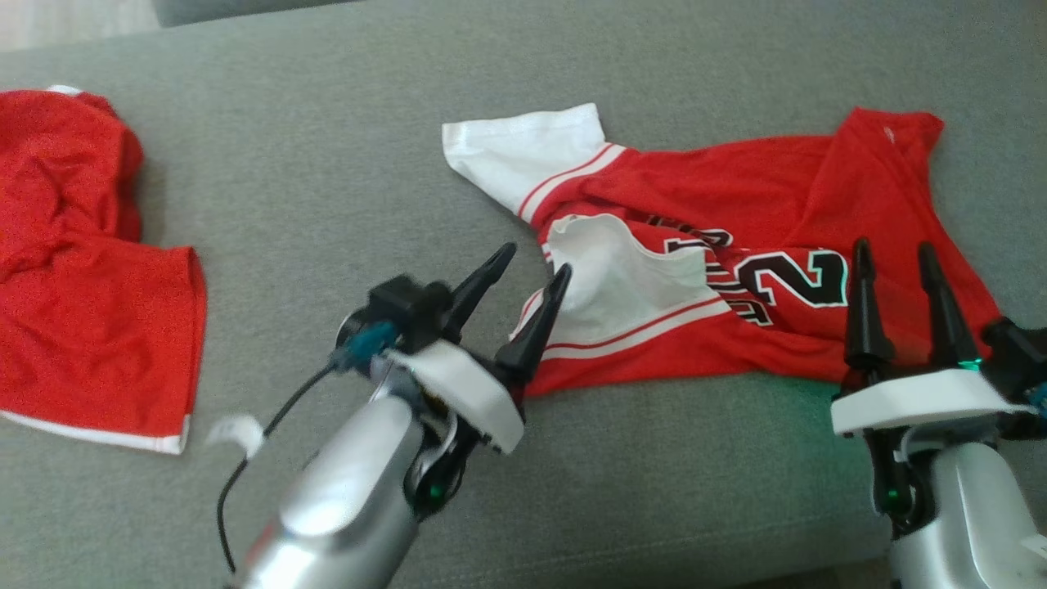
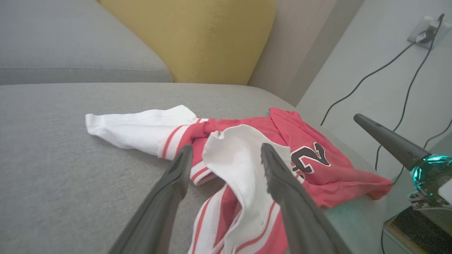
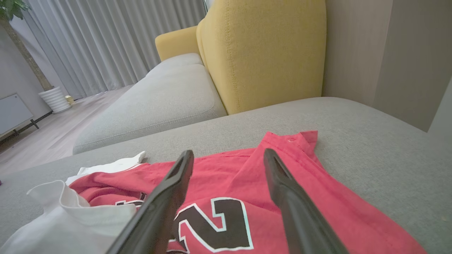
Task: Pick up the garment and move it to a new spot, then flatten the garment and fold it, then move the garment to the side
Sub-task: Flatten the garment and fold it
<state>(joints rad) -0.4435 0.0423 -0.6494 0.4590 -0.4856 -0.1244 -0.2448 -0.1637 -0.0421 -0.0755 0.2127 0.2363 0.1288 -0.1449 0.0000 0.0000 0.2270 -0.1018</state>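
Observation:
The garment is a red jersey with white sleeves and a black number; it lies crumpled on the grey cushion at centre right. My left gripper stands open at the jersey's left end, its fingertips by the raised white sleeve. In the left wrist view my left gripper frames that sleeve without touching it. My right gripper hangs open over the jersey's lower right part, near the number. In the right wrist view my right gripper is above red cloth, holding nothing.
Another red garment with white trim lies at the left of the grey cushion. A yellow backrest rises behind. The cushion's front edge runs well below the jersey. A wall with cables is beyond the cushion's end.

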